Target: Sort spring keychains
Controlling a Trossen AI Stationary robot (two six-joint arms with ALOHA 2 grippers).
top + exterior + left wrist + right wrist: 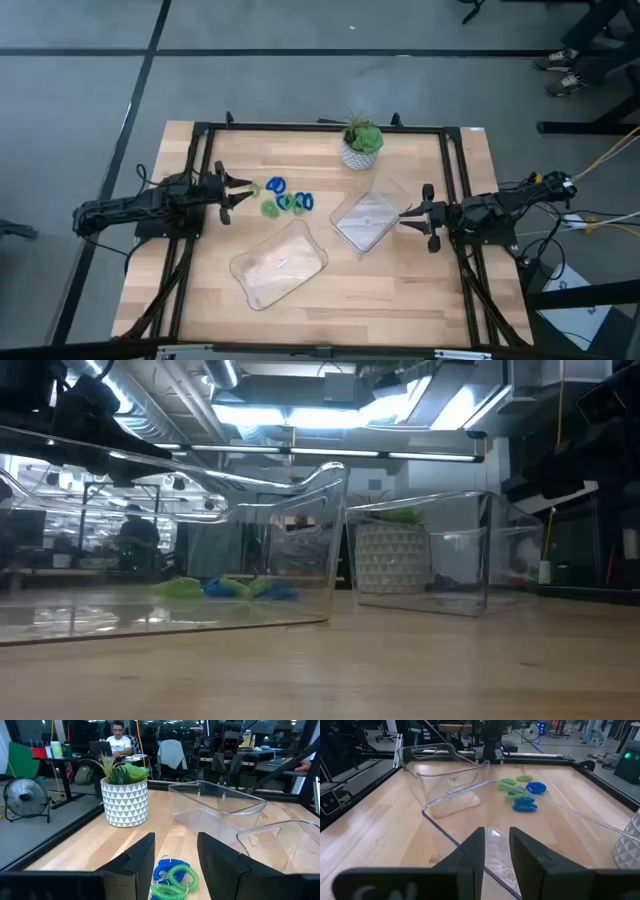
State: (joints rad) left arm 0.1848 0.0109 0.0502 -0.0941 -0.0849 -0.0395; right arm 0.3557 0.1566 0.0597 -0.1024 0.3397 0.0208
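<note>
Several spring keychains (285, 198), bright blue and green coils, lie in a small heap on the wooden table; they also show in the left wrist view (172, 877) and the right wrist view (522, 795). My left gripper (240, 193) (175, 857) is open, level, just left of the heap, its fingers well above the height of the coils. My right gripper (410, 214) (496, 847) is open by a narrow gap at the right edge of the right clear tray (368, 220). A second clear tray (280, 265) rests flat nearer the front.
A potted plant in a white patterned pot (361, 146) (124, 800) stands at the far edge behind the right tray. A black frame (320, 128) borders the tabletop. Bare wood lies along the near edge. A person sits at a desk (117, 740) in the room beyond.
</note>
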